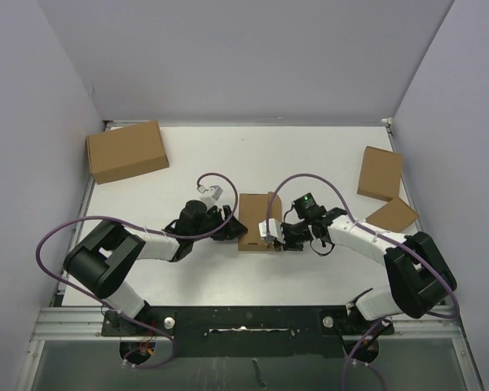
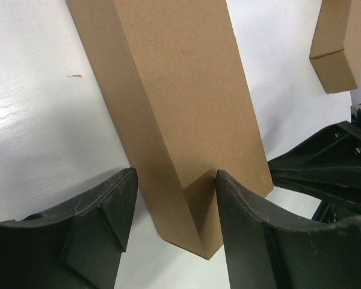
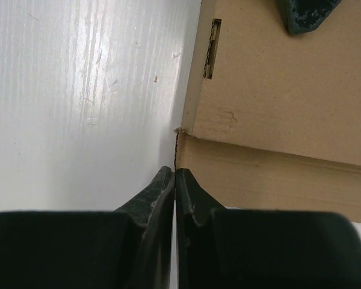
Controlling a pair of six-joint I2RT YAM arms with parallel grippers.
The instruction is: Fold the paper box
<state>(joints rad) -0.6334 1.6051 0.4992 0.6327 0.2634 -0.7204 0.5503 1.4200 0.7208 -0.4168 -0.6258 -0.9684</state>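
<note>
paper box (image 1: 254, 221) | between left end effector (image 1: 226, 224) | right end effector (image 1: 274, 236) pinching its flap

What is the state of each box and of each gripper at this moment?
paper box: folded into an oblong, lying flat between both grippers.
left gripper: jaws open, straddling the box's corner.
right gripper: jaws shut, beside the box's edge.
large carton: closed.
two small boxes: closed.

Large brown carton (image 1: 126, 151) far-left on white table (image 1: 228, 277) — two smaller closed boxes (image 1: 380, 173) (image 1: 393, 215) far-right, touching.
</note>
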